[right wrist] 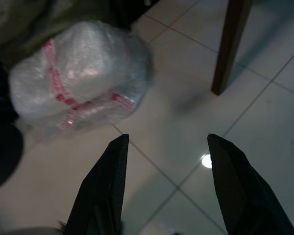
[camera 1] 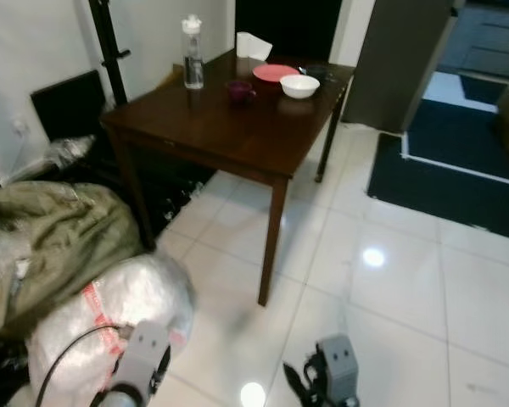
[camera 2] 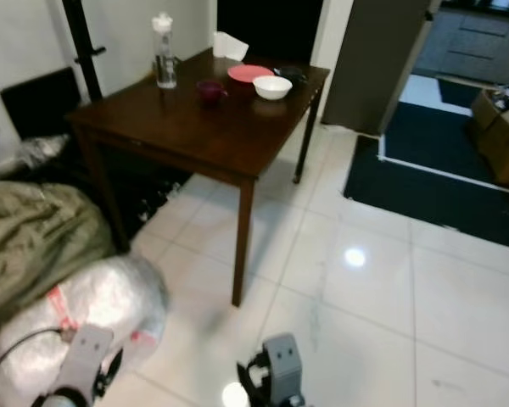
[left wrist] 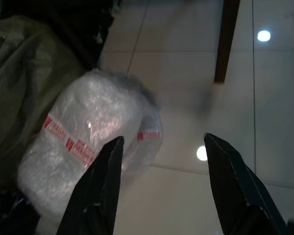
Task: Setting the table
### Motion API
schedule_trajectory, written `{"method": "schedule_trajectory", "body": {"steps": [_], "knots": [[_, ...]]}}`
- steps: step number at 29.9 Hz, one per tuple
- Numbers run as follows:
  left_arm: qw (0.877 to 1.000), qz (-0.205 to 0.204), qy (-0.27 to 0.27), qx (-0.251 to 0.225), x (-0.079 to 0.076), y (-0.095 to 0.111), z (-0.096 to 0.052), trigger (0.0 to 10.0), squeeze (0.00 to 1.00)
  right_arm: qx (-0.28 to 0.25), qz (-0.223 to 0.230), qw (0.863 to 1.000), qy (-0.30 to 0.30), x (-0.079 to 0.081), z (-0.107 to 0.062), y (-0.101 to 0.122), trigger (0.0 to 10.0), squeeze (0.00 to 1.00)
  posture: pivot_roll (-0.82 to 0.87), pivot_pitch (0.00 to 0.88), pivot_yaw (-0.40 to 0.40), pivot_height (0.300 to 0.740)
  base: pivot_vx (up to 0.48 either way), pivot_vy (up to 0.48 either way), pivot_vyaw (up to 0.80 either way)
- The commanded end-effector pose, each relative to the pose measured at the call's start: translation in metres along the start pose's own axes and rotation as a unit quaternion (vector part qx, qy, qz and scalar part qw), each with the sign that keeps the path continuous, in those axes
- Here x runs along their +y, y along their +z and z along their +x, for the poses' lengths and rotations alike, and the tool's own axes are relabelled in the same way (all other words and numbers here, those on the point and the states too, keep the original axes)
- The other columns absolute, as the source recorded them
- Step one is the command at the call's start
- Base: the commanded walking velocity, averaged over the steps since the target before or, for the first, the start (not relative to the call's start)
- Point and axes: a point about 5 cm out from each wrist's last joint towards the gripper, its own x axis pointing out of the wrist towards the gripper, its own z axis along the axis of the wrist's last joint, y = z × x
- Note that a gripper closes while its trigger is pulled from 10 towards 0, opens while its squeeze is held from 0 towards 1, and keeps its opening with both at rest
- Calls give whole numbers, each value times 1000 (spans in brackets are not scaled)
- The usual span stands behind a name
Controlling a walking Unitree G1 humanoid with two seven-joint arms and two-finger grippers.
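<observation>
Behind the white bowl [camera 1: 299, 86], upper centre: a dark item [camera 1: 319, 72], too small to identify; table leg [left wrist: 227, 40] blurred.

Dark polished wood table [camera 1: 229, 127]; glossy white floor tiles [camera 1: 407, 297]; crinkly bubble-wrap bundle [right wrist: 78, 73]; clear plastic bottle [camera 1: 192, 55].

The right pincer [right wrist: 164, 183] hangs above the pale tiled floor [right wrist: 186, 112], its two black fingers [right wrist: 105, 188] spread wide apart with nothing between them. Beyond the fingertips, toward ten o'clock, lies a bubble-wrapped bundle [right wrist: 81, 73] bound with red printed tape, resting on the tiles. Toward one o'clock a dark wooden leg of the worktop [right wrist: 230, 46] stands on the floor. A bright spot of reflected light [right wrist: 206, 160] glints on a tile just beside one finger.
</observation>
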Motion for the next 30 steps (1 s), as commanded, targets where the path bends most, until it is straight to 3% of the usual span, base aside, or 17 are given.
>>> {"method": "schedule_trajectory", "body": {"steps": [1,27,30], "knots": [[1000,9,-2,18,1,-11,-5,10000,0,10,7,1000,0,2,-2,-7,10000,0,31,97,26,740,270,0,0],[999,13,-33,23,-5,-10,-4,10000,0,4,29,1000,-10,0,-4,-7,10000,0,28,105,31,740,10,0,0],[999,12,-36,22,-5,-9,-4,10000,0,4,29,1000,-10,-1,-4,-7,10000,0,27,107,31,740,0,0,-575]]}}
